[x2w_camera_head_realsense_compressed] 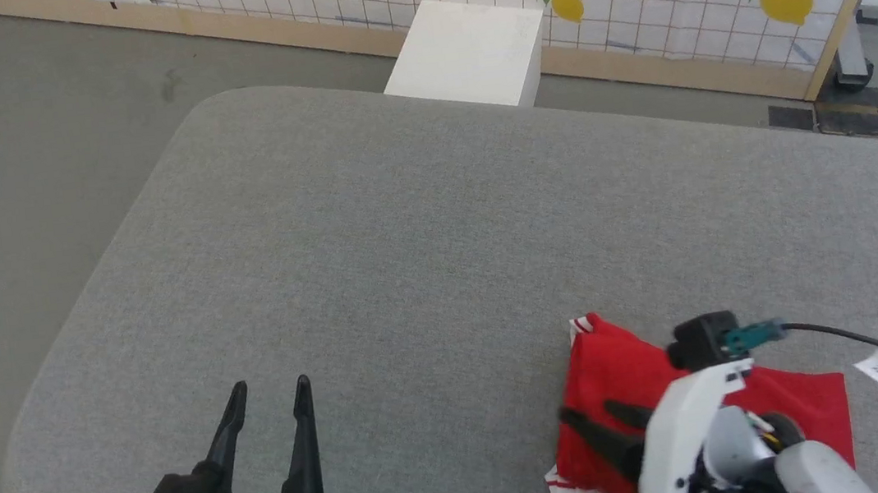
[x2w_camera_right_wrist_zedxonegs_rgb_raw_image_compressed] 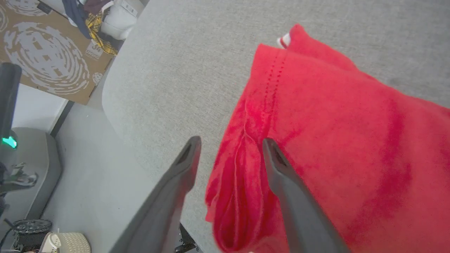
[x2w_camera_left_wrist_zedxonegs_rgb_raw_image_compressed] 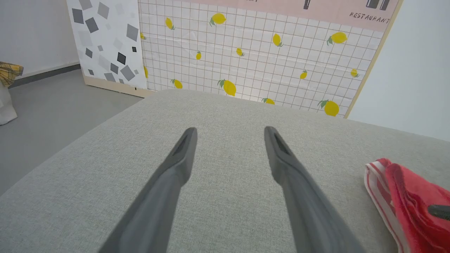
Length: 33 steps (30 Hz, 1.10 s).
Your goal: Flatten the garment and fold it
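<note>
White box (x2w_camera_head_realsense_compressed: pixel 471 53) beyond the far edge of the surface (x2w_camera_head_realsense_compressed: pixel 404 226); at its near edge the right gripper (x2w_camera_right_wrist_zedxonegs_rgb_raw_image_compressed: pixel 232 142), fingers apart, straddles the edge of the garment (x2w_camera_right_wrist_zedxonegs_rgb_raw_image_compressed: pixel 334 116); left gripper (x2w_camera_head_realsense_compressed: pixel 268 398) spread wide near the left corner

Right pincer (x2w_camera_right_wrist_zedxonegs_rgb_raw_image_compressed: pixel 232 141) parted over red garment (x2w_camera_right_wrist_zedxonegs_rgb_raw_image_compressed: pixel 334 140) edge, grey table top
</note>
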Motion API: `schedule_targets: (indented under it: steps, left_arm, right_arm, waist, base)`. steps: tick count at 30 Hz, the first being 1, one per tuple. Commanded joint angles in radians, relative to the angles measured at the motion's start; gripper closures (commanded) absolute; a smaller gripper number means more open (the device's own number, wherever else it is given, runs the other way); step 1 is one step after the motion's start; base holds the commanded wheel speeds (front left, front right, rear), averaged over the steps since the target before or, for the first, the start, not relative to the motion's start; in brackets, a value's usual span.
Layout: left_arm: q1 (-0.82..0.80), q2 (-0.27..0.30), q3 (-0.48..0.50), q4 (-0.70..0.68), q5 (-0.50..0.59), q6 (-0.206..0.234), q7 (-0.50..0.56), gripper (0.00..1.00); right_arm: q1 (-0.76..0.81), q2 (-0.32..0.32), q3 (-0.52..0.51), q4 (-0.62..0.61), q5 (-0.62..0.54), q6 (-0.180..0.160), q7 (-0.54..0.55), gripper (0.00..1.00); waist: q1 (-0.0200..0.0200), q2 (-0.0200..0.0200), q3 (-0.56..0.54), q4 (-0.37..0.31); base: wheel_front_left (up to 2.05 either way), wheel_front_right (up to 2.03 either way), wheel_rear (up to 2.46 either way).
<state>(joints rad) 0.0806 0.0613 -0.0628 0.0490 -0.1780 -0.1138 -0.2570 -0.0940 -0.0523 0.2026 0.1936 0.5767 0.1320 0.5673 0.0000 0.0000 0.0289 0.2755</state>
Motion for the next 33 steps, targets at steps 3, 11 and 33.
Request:
schedule_targets:
  steps: [3, 11, 33]
  left_arm:
    - [-0.017, -0.004, 0.012, 0.004, -0.009, -0.006, -0.005, 0.00]
    - [-0.014, -0.005, 0.018, 0.006, -0.011, -0.009, -0.005, 0.00]
    - [-0.001, -0.004, -0.003, -0.013, -0.014, -0.015, -0.005, 0.00]
  right_arm:
    - [-0.039, 0.002, 0.049, -0.022, 0.046, -0.001, -0.018, 0.00]
    - [-0.133, -0.053, -0.007, -0.084, -0.158, -0.001, -0.114, 0.00]
    - [0.159, -0.121, -0.351, -0.298, -0.513, -0.001, -0.633, 0.00]
  waist:
    - [0.0000, 0.0000, -0.015, -0.021]
    - [0.0000, 0.0000, -0.041, -0.085]
    - [0.0000, 0.0000, -0.044, -0.193]
  base:
    - [0.00, 0.00, 0.00]
    - [0.00, 0.00, 0.00]
    - [0.00, 0.00, 0.00]
